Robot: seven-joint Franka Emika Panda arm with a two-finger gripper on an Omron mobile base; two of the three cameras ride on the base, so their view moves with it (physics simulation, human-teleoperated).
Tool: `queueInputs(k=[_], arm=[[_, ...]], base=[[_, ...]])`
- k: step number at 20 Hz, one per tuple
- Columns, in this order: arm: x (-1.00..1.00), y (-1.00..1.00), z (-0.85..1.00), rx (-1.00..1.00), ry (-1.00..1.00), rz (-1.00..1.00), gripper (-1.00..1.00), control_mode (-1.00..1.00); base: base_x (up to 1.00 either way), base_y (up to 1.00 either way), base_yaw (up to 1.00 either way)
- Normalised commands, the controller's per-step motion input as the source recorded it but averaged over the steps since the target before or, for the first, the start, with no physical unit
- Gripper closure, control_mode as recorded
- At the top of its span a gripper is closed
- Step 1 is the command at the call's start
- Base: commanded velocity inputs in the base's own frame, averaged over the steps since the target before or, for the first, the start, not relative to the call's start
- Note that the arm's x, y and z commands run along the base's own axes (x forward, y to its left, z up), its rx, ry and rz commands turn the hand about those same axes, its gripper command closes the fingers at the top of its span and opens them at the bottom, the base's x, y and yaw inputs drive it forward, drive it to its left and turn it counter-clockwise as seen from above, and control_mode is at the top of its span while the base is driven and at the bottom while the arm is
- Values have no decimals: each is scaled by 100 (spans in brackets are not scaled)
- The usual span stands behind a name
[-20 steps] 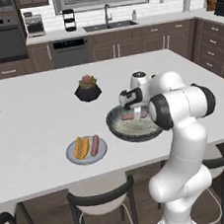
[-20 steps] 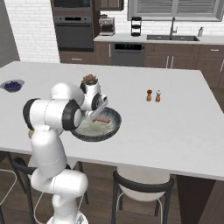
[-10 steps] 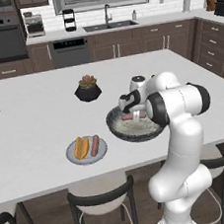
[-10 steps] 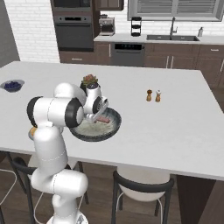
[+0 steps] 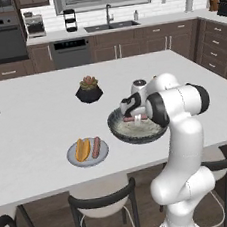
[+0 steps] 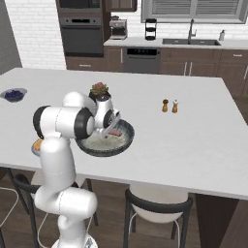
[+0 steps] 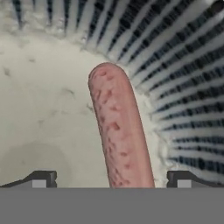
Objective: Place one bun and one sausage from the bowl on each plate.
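— While the gripper [image 7: 111, 179] hangs with its jaws spread wide over the sausage [image 7: 120, 131] in the bowl [image 5: 118, 130], what worries you?

— I see it lying near the ribbed wall [image 7: 183, 87]. If I close off-centre, it may roll or pivot out, or a fingertip may catch that wall.

— And the plate [image 5: 74, 159]?

— That one holds a bun [image 5: 82, 148] and sausage already; I can't make out a second plate.

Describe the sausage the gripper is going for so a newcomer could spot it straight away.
On the white island counter, find the wide dark bowl right in front of the arm. The sausage lies inside it against the ribbed wall, between the open gripper tips. It is reddish-brown and lies alone, unlike the one beside a bun on the grey plate.
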Motion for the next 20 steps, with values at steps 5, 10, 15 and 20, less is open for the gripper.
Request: queueInputs(k=[5, 10, 15, 20], arm=[[10, -2, -15, 0, 0, 1, -100, -100], [4, -3, -12, 0, 0, 1, -100, -100], [4, -1, -8, 0, 0, 1, 100, -100], [1, 0, 0, 0, 0, 0, 100, -100]], base=[[0, 0, 0], [0, 0, 0], [0, 0, 0], [0, 0, 0]])
